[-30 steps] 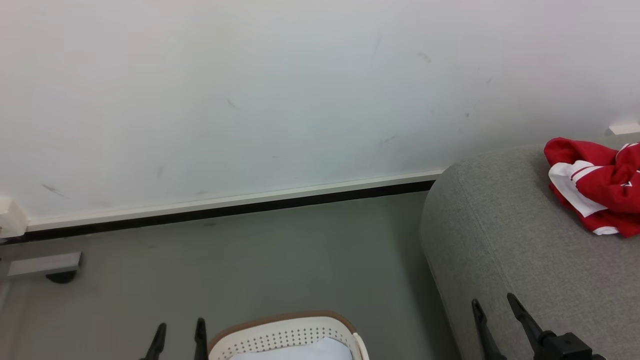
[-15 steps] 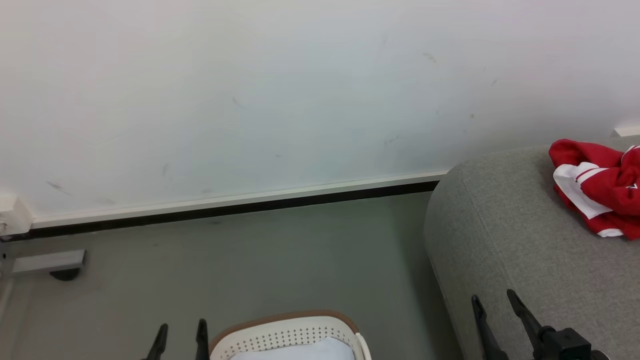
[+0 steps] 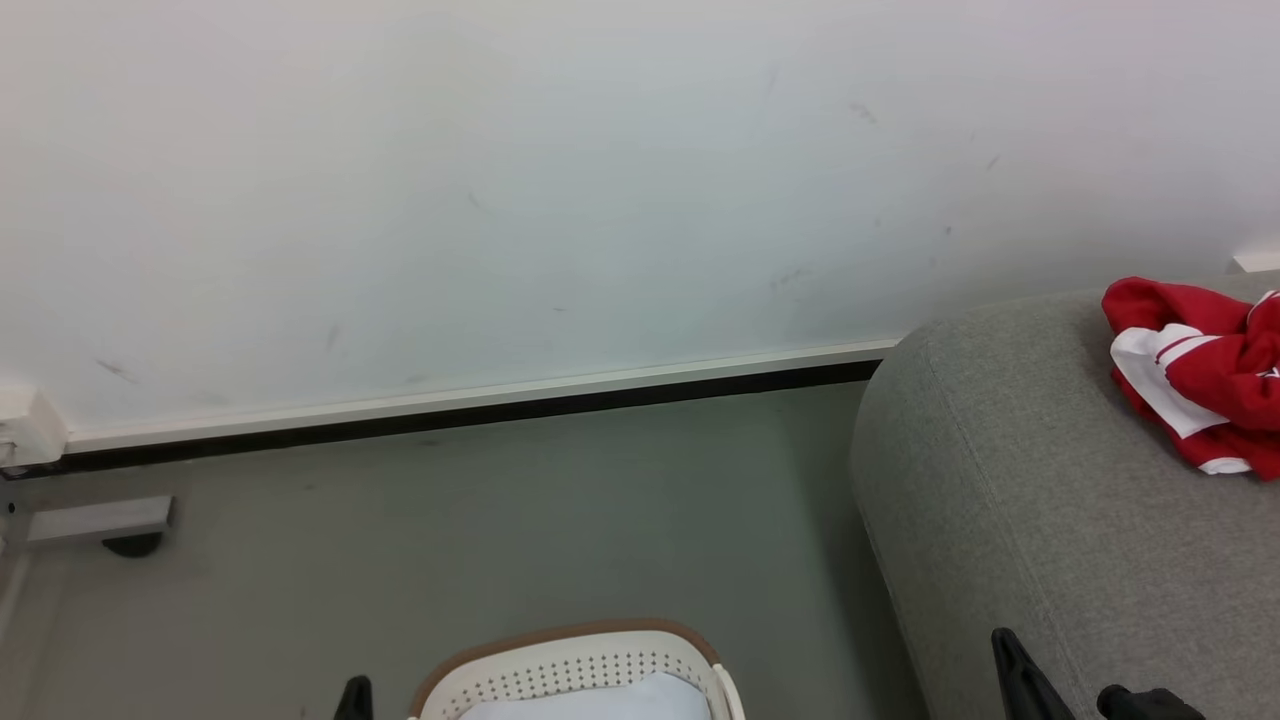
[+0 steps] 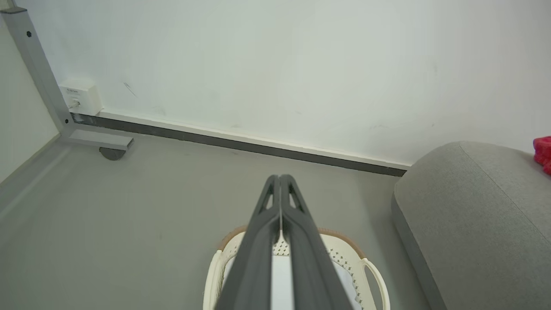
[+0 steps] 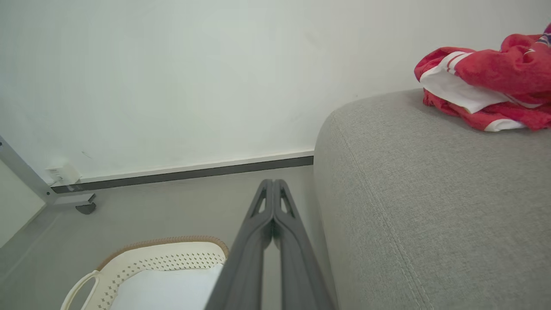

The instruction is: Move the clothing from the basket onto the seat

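The clothing (image 3: 1205, 375), a crumpled heap of red with white trim, lies on top of the grey seat (image 3: 1040, 520) at the right; it is also in the right wrist view (image 5: 490, 84). The cream basket (image 3: 570, 668) with a brown rim stands on the floor at the bottom centre, and a white cloth lies in it. My left gripper (image 4: 280, 178) is shut on nothing above the basket (image 4: 372, 277). Its tip (image 3: 355, 695) sits just left of the basket. My right gripper (image 5: 272, 183) is shut on nothing, beside the seat's (image 5: 430, 193) rounded end, low at the right (image 3: 1008, 655).
A white wall with a dark baseboard (image 3: 460, 420) runs behind the grey floor. A grey metal frame foot with a caster (image 3: 100, 525) stands at the far left, below a small white wall box (image 4: 79, 94). Open floor lies between basket and wall.
Both grippers have gone from open to shut. Both have dropped toward the bottom edge of the head view. The clothing and basket have stayed put.
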